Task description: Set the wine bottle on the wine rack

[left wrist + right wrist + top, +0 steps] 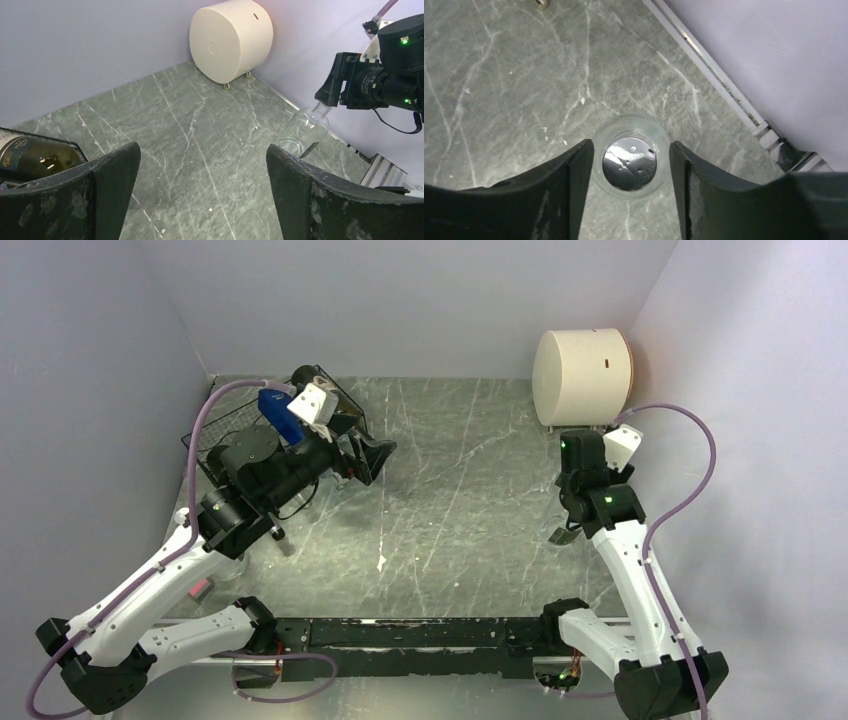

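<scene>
The right end effector (630,146) points down at a slant over the mouth of a clear glass wine bottle (630,164). One black finger (569,185) stands on each side of the neck, close against the glass. Whether they actually press on it cannot be told. The left wrist view shows this bottle upright on the desk (200,130) under the end effector, near the right wall and well apart from the rack.

The left end effector (200,200) is spread wide with nothing between its fingers. It hangs high over the desk at the left rear, just beside the wine rack (330,385). The black wire rack sits in the back left corner, and a dark green labelled bottle (30,159) lies in it.

A cream cylindrical container (585,375) rests on small feet at the back right, against the wall. The desk surface is grey-green marble with pale veins.
</scene>
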You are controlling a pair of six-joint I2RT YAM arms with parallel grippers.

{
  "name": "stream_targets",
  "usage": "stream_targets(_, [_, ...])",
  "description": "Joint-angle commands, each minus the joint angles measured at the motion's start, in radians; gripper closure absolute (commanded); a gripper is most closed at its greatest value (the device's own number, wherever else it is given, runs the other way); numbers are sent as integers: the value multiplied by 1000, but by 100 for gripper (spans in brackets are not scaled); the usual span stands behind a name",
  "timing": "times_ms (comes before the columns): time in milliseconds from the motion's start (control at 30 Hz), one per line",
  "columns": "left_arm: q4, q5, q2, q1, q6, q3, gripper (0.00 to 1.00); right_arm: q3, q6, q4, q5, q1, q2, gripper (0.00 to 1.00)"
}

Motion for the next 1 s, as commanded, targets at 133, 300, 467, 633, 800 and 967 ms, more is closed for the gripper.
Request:
stream_targets(133, [16,18,-8,3,-3,8,0,-16,5,65,-70,-18,-18,55])
stream_targets(300, [12,-3,-8,2,13,19,0,-15,-15,63,-134,-17,-10,60])
stream_targets(467, [17,-4,-11,2,13,15,0,-1,-41,88,-244,-18,-5,75])
stream_targets(633, [13,-9,-14,2,10,9,0,21,-80,150,-387,-18,14,80])
stream_targets(800, [18,-13,-18,2,8,8,0,75,-146,232,-528,-7,116,83])
stream_targets(967, [10,-15,-12,2,11,21,0,181,-173,285,-460,136,262,83])
